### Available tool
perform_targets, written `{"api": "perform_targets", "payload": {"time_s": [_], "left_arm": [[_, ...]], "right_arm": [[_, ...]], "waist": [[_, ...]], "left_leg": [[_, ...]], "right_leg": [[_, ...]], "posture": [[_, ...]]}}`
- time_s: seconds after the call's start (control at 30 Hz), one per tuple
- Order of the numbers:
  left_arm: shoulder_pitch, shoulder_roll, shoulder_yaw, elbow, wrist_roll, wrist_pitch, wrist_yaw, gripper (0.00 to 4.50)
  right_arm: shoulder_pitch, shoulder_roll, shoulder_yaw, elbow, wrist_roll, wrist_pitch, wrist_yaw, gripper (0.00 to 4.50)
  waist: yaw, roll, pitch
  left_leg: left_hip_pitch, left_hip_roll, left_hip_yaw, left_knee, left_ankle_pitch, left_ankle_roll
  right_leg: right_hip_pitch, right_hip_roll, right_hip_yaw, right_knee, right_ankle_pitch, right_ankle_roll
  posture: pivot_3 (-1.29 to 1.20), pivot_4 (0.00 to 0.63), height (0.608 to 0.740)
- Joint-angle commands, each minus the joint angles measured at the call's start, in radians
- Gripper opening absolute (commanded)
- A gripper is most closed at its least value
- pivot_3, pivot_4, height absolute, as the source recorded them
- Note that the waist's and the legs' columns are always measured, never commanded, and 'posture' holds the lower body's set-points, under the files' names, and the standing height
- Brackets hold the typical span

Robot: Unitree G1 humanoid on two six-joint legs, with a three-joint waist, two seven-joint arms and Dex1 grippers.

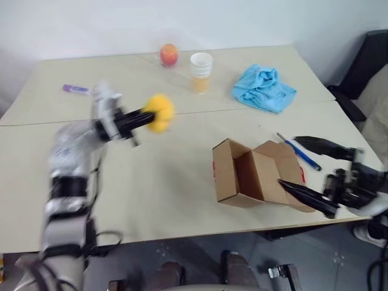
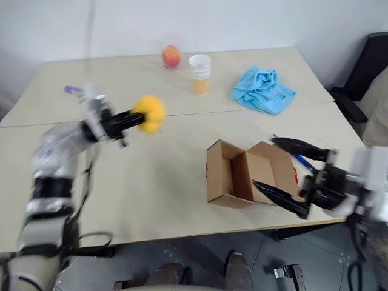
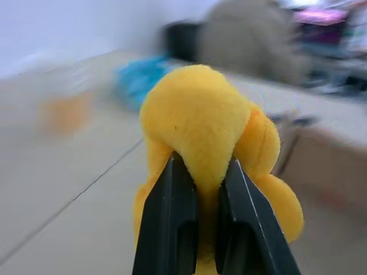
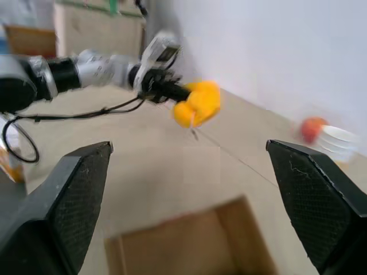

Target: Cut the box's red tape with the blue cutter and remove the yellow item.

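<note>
Pinching yellow item (image 3: 200,123), left tool (image 3: 202,189); head view: opened box (image 1: 251,176).

The left arm (image 1: 70,182) is built of silvery-grey rounded segments broken by black bands at the joints, with a thin black cable looping loose along its side. Its wrist block is pale grey with dark fittings, ending in the left gripper (image 1: 145,117) of two slim black fingers. The right gripper (image 1: 315,173) has long, tapering black fingers, their inner pads (image 4: 69,212) finely cross-hatched, on a black, boxy wrist.
</note>
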Motion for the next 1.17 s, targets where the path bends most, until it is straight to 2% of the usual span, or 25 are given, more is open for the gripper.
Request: {"api": "perform_targets", "payload": {"time_s": [0.03, 0.17, 0.27, 0.4, 0.5, 0.63, 0.67, 0.8, 0.93, 1.03, 1.17], "left_arm": [[0.202, 0.054, 0.143, -0.185, -0.054, 0.015, 0.068, 0.0], [0.45, 0.066, 0.292, -0.283, -0.086, 0.059, 0.163, 0.0], [0.536, 0.061, 0.35, -0.298, -0.147, 0.13, 0.192, 0.95], [0.563, 0.07, 0.304, -0.34, -0.155, 0.139, 0.183, 2.19], [0.553, 0.09, 0.298, -0.374, -0.194, 0.185, 0.177, 3.11], [0.558, 0.135, 0.342, -0.394, -0.183, 0.143, 0.192, 4.31], [0.579, 0.154, 0.353, -0.412, -0.184, 0.139, 0.179, 4.46], [0.695, 0.217, 0.402, -0.426, -0.19, 0.117, 0.086, 4.46], [0.869, 0.263, 0.432, -0.436, -0.07, -0.02, 0.046, 4.46], [0.976, 0.229, 0.447, -0.482, -0.064, -0.074, 0.017, 4.46], [0.975, 0.156, 0.416, -0.49, -0.04, -0.129, 0.105, 4.46]], "right_arm": [[-0.068, 0.025, 0.127, 0.043, -0.052, -0.017, 0.043, 4.5], [-0.172, 0.072, 0.22, 0.121, -0.093, -0.062, 0.099, 4.5], [-0.209, 0.084, 0.247, 0.187, -0.14, -0.114, 0.152, 4.5], [-0.213, 0.082, 0.235, 0.214, -0.148, -0.128, 0.158, 4.5], [-0.211, 0.073, 0.211, 0.247, -0.15, -0.139, 0.17, 4.5], [-0.188, 0.049, 0.164, 0.277, -0.134, -0.146, 0.202, 4.5], [-0.179, 0.042, 0.152, 0.282, -0.131, -0.145, 0.213, 4.5], [-0.141, 0.015, 0.105, 0.301, -0.12, -0.146, 0.26, 4.5], [-0.098, -0.014, 0.056, 0.318, -0.129, -0.169, 0.315, 4.5], [-0.037, -0.035, 0.023, 0.338, -0.158, -0.218, 0.373, 4.5], [0.032, -0.035, -0.008, 0.376, -0.208, -0.307, 0.406, 4.5]], "waist": [[0.004, -0.001, 0.0], [0.027, -0.002, 0.0], [0.035, -0.002, 0.0], [0.051, -0.002, 0.0], [0.046, -0.002, 0.0], [0.028, -0.002, 0.0], [0.026, -0.002, 0.0], [0.011, -0.001, 0.0], [0.002, 0.0, 0.001], [0.005, 0.0, 0.001], [0.02, 0.0, 0.001]], "left_leg": [[0.0, 0.0, 0.0, 0.0, 0.0, 0.0], [-0.002, 0.0, -0.002, 0.002, -0.001, 0.001], [-0.001, 0.0, -0.003, 0.003, -0.001, 0.001], [0.0, 0.0, -0.004, 0.004, -0.001, 0.001], [0.0, 0.0, -0.004, 0.003, -0.001, 0.001], [0.0, 0.001, -0.004, 0.001, -0.001, 0.0], [0.0, 0.001, -0.003, 0.0, -0.001, 0.0], [0.001, 0.001, -0.001, -0.003, -0.001, 0.0], [0.002, 0.003, 0.0, -0.007, -0.001, 0.0], [0.002, 0.003, 0.001, -0.008, -0.001, 0.0], [0.002, 0.003, 0.001, -0.007, -0.001, 0.0]], "right_leg": [[0.0, 0.0, -0.001, 0.0, 0.0, -0.001], [0.001, 0.0, -0.003, -0.002, 0.002, -0.003], [0.004, 0.0, -0.004, -0.002, 0.002, -0.004], [0.006, 0.0, -0.005, -0.002, 0.002, -0.004], [0.005, 0.0, -0.005, -0.002, 0.002, -0.004], [0.004, 0.0, -0.005, -0.002, 0.002, -0.004], [0.004, 0.0, -0.005, -0.002, 0.002, -0.004], [0.003, 0.0, -0.004, -0.004, 0.001, -0.005], [0.001, 0.0, -0.004, -0.004, 0.0, -0.007], [0.001, 0.0, -0.004, -0.004, 0.0, -0.007], [0.003, 0.0, -0.005, -0.005, 0.0, -0.007]], "posture": [[0.0, 0.15, 0.74], [0.0, 0.15, 0.74], [0.0, 0.15, 0.74], [0.0, 0.15, 0.74], [0.0, 0.15, 0.74], [0.0, 0.15, 0.74], [0.0, 0.15, 0.74], [0.0, 0.15, 0.74], [0.0, 0.15, 0.74], [0.0, 0.15, 0.74], [0.0, 0.15, 0.74]]}}
